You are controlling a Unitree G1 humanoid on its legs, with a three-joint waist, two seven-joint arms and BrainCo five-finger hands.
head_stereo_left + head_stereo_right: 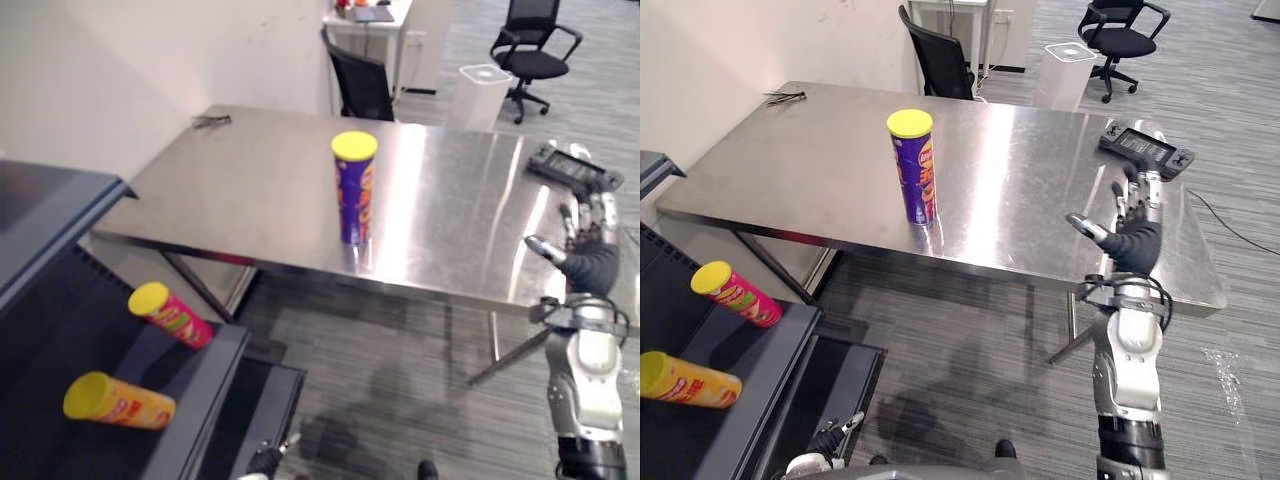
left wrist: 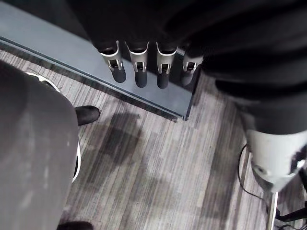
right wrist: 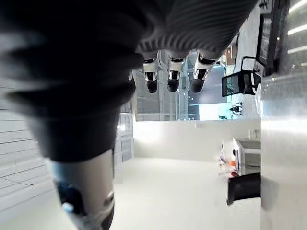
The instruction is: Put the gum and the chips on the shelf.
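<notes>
On the worktop (image 1: 250, 170) the purple chips can (image 1: 354, 195) is seen upright and ungrasped, the right robot hand (image 1: 1135, 243) being held open and empty at its 4 o'clock, so a reach toward 10 o'clock is judged needed.

Table: a long stainless-steel table (image 1: 820, 160) spanned the upper half of the scene.
Purple tube: a tall purple chip tube with a yellow lid (image 1: 913, 168) stood upright near the table's middle.
Right hand: the right hand (image 1: 1132, 235) was raised over the table's near right part, fingers straight, thumb spread, holding nothing, well apart from the purple tube.
Controller: a flat black controller (image 1: 1145, 148) lay on the table beyond the hand.
Shelf: a dark grey shelf (image 1: 780, 380) sat at lower left.
Red tube: a red yellow-lidded tube (image 1: 737, 294) stood upright on the shelf.
Orange tube: an orange yellow-lidded tube (image 1: 688, 380) stood nearby, apart from it.
</notes>
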